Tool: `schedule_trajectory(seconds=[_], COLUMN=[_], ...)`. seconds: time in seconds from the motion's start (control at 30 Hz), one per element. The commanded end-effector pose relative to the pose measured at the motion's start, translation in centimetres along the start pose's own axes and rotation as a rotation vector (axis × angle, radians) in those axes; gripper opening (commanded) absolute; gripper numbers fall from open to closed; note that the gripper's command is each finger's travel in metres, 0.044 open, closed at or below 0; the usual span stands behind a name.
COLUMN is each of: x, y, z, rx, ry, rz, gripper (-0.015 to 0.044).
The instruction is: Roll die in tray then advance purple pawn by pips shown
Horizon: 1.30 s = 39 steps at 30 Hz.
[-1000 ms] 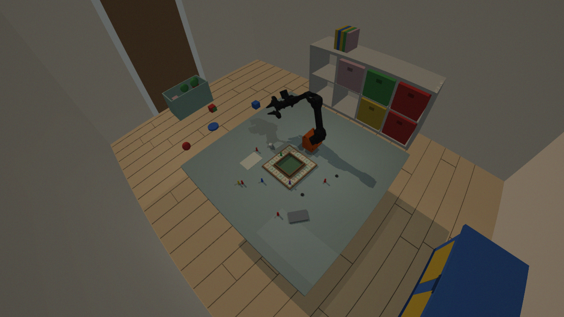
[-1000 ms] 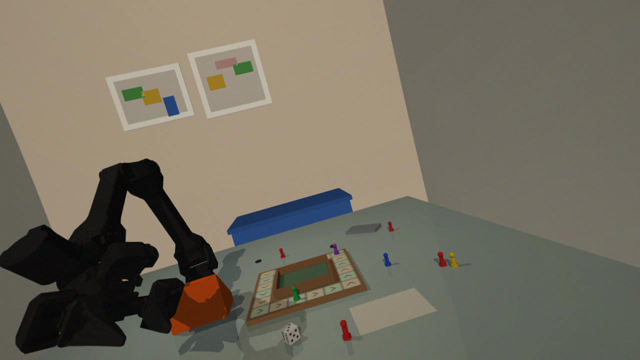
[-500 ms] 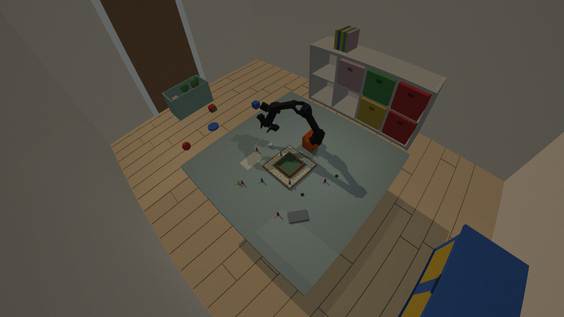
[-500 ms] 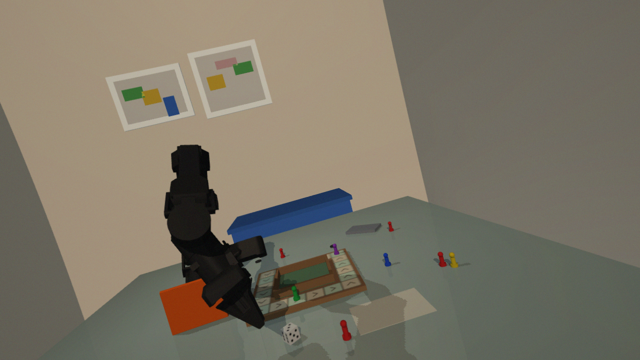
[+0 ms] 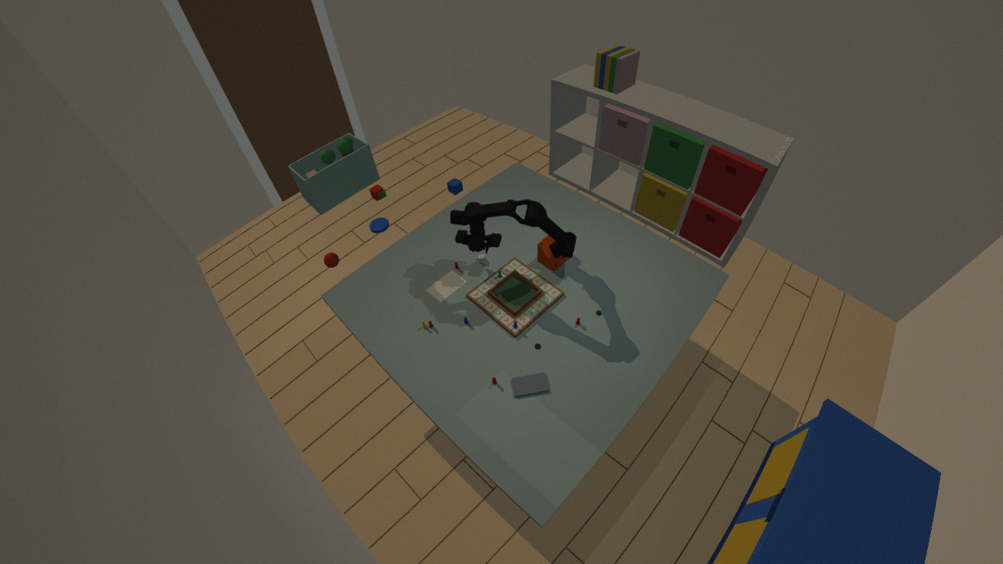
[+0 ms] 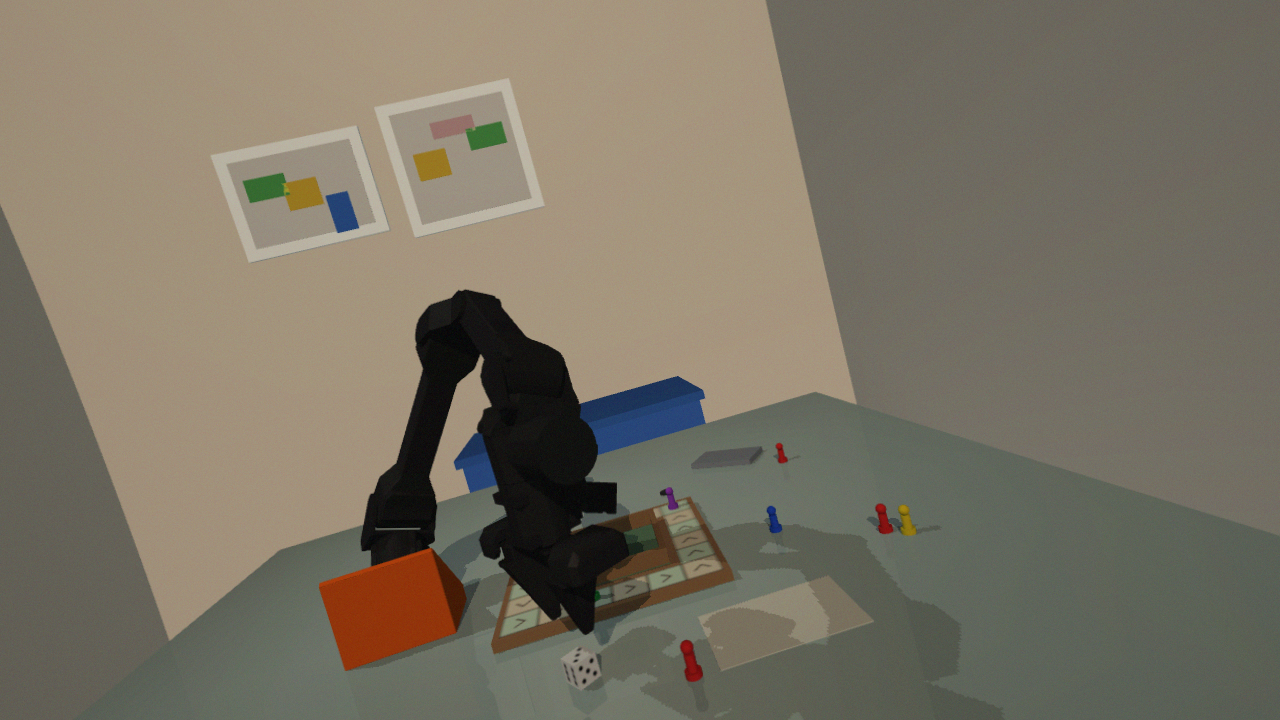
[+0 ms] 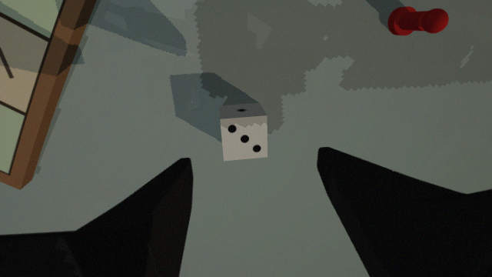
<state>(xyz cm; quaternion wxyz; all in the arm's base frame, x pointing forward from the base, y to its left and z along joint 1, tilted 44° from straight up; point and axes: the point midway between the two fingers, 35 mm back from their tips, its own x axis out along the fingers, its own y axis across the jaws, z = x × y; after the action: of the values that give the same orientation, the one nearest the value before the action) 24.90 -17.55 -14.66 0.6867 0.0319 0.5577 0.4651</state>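
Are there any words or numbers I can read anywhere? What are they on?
No words or numbers anywhere.
">" and "^": arrow marks on the game board's squares.
Three pips on the face of the die toward the wrist camera.
The books show no readable titles.

The die (image 7: pixel 244 135) is white with black dots. The gripper (image 7: pixel 254 169) is black, the pawn (image 7: pixel 418 21) red, the board (image 7: pixel 36 82) frame brown.

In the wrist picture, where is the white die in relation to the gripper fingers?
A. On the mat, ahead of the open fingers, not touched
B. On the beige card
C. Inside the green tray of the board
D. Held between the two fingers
A: the die lies on the mat beyond the fingertips of the open gripper, with a gap to both.
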Motion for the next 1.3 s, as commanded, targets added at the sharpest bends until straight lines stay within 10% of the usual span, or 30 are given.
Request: schedule_trajectory(seconds=[0.0,0.93,1.27], x=[0.5,4.7,4.7], y=[0.1,0.2,0.2], z=[-0.2,-0.2,-0.2], rx=[-0.006,-0.006,-0.006], ry=[0.010,0.009,0.009], rz=[0.013,0.013,0.013], gripper=[0.0275,0.0275,0.0091])
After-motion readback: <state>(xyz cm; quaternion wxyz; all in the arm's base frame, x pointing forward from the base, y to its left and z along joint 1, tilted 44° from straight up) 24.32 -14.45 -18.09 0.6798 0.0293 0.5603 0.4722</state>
